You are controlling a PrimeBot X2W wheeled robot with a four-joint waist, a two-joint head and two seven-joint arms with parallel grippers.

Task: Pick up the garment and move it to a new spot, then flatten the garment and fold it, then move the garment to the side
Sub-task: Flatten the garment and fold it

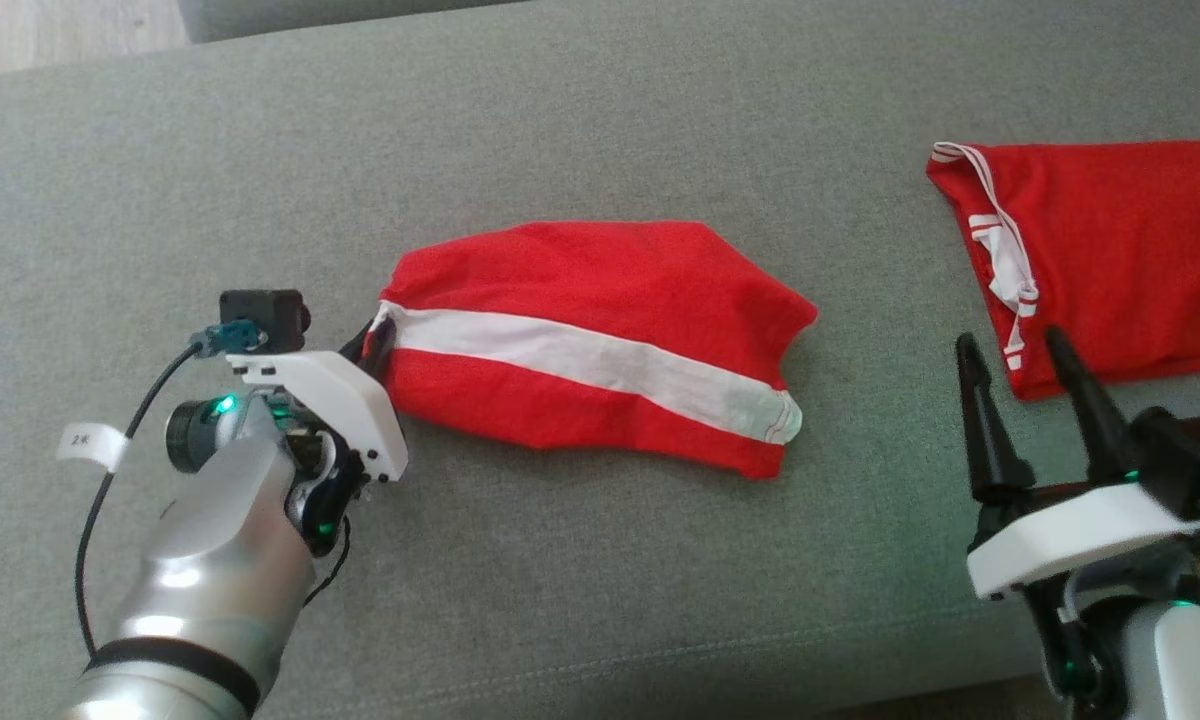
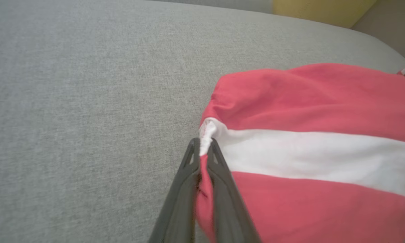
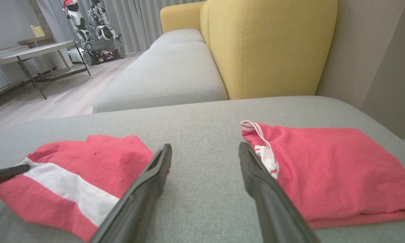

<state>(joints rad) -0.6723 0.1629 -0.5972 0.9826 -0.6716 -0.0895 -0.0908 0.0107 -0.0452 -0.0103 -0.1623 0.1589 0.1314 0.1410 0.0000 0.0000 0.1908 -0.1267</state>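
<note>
On the grey sofa cushion (image 1: 560,120), dead centre, lies the garment (image 1: 600,330). It's red with one broad white band (image 1: 580,362) across it, crumpled into a loose, lumpy oval and not yet flat. At its nine o'clock edge the left claw (image 1: 373,338) is clamped tight. The left wrist view confirms it: both dark fingers (image 2: 185,182) are pinched together with a ridge of red-and-white hem squeezed between them, right where the band meets the edge. Nice bite! At four o'clock from the garment, the right claw (image 1: 1008,345) hovers with its fingers spread wide, holding nothing and touching no cloth.

How will it handle? It looks like thin, light jersey: soft, floppy, no stiffness at all. Lifted from one point, I'd expect it to hang and bunch, trailing its far end over the cushion. It isn't fragile, and it's hardly slippery on that weave, though so small a pinch could slide out. The best holds, to my eye, are the hemmed edges and corners, where the fabric is doubled. A second hold at the three o'clock end would let it be stretched flat.

The count: two red garments, this striped one plus a second garment (image 1: 1110,250), folded neatly with white trim, at two o'clock and well apart. Two claws, one gripping cloth, one gaping.
</note>
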